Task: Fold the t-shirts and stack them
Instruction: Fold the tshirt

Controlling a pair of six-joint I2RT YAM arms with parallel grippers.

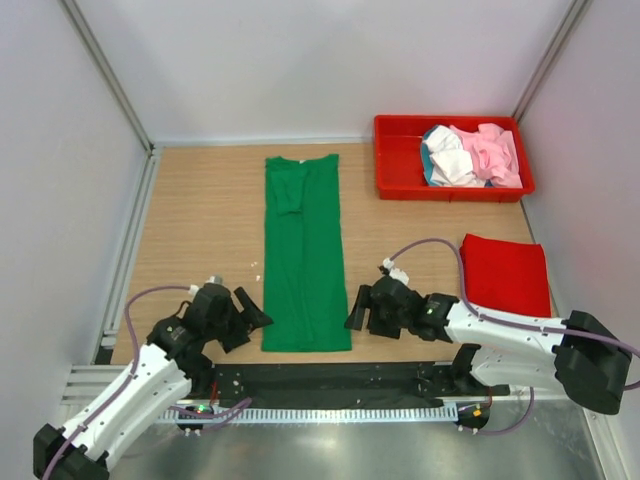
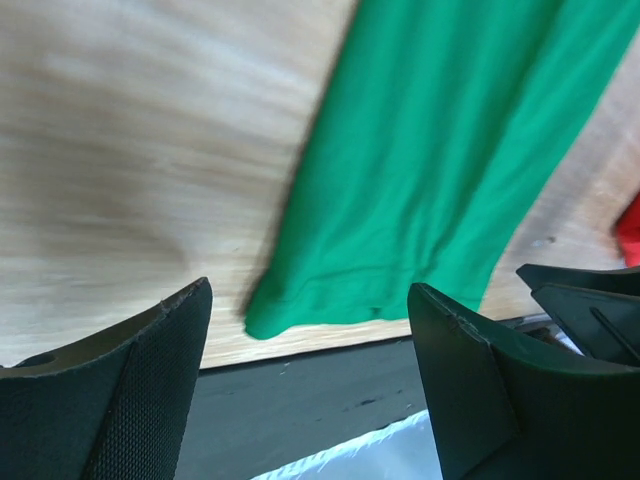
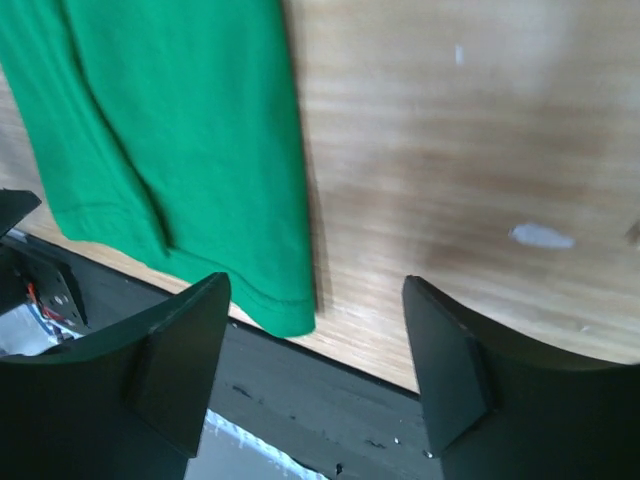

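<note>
My left gripper (image 1: 254, 316) sits just left of the near hem of the green shirt (image 1: 304, 250), fingers spread, nothing between them; my right gripper (image 1: 354, 311) sits just right of the same hem, fingers spread too, holding nothing; whether either touches the cloth, can't tell; green shirt lies flat on the wooden table (image 1: 200, 220), folded into a long narrow strip, collar at the far end, hem at the near edge between my two grippers; red shirt (image 1: 505, 273) lies folded square on the right, near side; red tray (image 1: 396, 165) at far right holds a loose pile of pink, white and teal shirts (image 1: 470, 155).
</note>
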